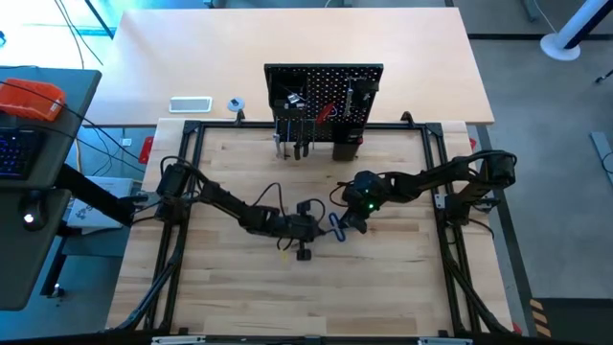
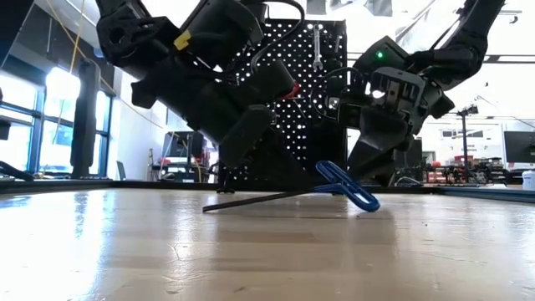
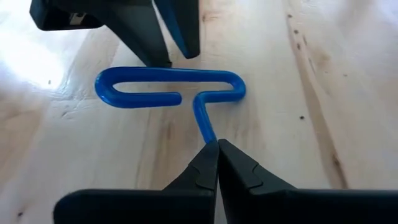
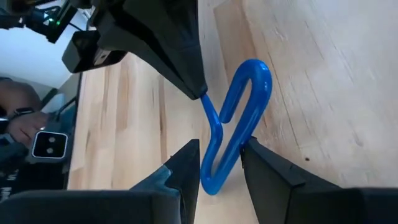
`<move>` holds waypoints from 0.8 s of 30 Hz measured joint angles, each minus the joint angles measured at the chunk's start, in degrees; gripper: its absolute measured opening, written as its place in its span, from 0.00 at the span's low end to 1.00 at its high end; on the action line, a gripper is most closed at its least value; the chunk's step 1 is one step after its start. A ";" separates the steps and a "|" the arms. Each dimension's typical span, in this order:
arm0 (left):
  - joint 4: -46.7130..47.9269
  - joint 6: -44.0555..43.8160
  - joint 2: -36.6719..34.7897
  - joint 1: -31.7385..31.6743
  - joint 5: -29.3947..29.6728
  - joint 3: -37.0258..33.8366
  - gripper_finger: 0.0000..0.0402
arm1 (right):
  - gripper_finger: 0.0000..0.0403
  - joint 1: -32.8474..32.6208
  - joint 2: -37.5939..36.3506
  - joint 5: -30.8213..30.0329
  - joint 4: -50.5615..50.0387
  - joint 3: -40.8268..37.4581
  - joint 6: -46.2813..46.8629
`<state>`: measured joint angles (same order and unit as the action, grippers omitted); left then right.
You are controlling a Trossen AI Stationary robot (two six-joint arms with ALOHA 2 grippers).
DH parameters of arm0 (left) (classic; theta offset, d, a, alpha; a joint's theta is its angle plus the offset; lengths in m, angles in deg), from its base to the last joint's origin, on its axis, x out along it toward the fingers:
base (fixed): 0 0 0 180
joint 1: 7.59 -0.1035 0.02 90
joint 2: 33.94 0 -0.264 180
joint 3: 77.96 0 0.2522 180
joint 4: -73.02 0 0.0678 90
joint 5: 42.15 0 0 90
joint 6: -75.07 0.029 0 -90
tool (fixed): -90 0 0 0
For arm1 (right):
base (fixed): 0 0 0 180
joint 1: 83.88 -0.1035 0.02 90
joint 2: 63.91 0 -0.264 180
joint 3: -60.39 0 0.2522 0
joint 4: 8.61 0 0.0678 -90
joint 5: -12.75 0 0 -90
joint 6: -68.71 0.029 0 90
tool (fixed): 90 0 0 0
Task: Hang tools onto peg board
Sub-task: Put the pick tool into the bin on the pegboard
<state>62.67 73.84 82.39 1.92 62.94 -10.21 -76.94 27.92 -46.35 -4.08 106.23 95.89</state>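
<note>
The surface [image 1: 402, 278] filled the lower half of the high view, a pale wooden top inside a dark frame. At its far edge, upper centre of that frame, stood the peg board [image 1: 324, 81], upright and black, with several tools already hanging on it; a silver wrench [image 2: 317, 46] showed near its top in the low view.

Both arms reached into the middle of the surface and met there. The left claw [image 3: 217, 152] was shut tight on the thin shaft of the hex key [image 3: 171, 87], its two tips pressed together around the blue-coated stem just below the T. The right claw [image 4: 219, 155] stood partly open, its fingers on either side of one end of the looped blue handle, close to it but, as far as the right wrist view showed, not yet squeezing it.

The key [image 1: 335, 226] lay at the centre of the high view, between the two claws and well short of the board. In the low view its dark shaft ran down to the left with the tip near the wood, while the blue handle [image 2: 347, 186] was lifted to the right. So the shaft's long axis pointed toward the left arm and the handle toward the right arm, which looked the better placed to take it and carry it up to a hook.
</note>
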 joint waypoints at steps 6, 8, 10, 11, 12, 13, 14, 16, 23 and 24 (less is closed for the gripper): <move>-0.56 0.04 0.00 -1.53 -1.03 -0.03 0.00 | 0.28 0.00 0.02 -0.94 0.24 0.00 -1.60; -1.18 0.11 0.02 -1.94 -1.68 -0.07 0.00 | 0.28 0.00 0.04 -1.05 0.26 0.00 -1.70; -2.38 0.93 0.02 -2.40 -2.71 -0.11 0.00 | 0.28 0.00 0.07 -1.53 0.24 0.00 -1.73; -3.16 1.30 0.03 -2.63 -3.05 -0.14 0.00 | 0.28 0.00 0.09 -1.76 0.22 0.00 -1.73; -4.30 1.47 0.12 -2.87 -3.07 -0.12 0.00 | 0.28 0.00 0.09 -1.79 0.33 0.00 -1.77; -4.92 1.53 0.20 -3.22 -2.69 -0.03 0.00 | 0.28 -0.01 0.09 -1.70 1.08 0.00 -1.89; -4.79 1.68 0.33 -3.72 -1.19 0.05 0.00 | 0.28 -0.18 0.09 -0.62 3.36 0.19 -2.08; -3.93 2.05 1.15 -4.81 -0.91 0.05 0.00 | 0.28 -0.52 -0.36 0.34 7.23 0.89 -2.20; -5.87 -0.20 7.59 -6.75 -8.97 5.93 0.03 | 0.28 -1.29 -0.24 -2.62 5.68 4.44 -3.78; -6.44 -0.52 8.69 -6.77 -9.11 6.59 0.04 | 0.28 -1.20 -0.13 -3.56 3.13 5.10 -4.21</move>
<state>56.23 73.31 91.08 -4.85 53.83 -3.63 -78.14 27.78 -49.91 -0.95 111.33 91.69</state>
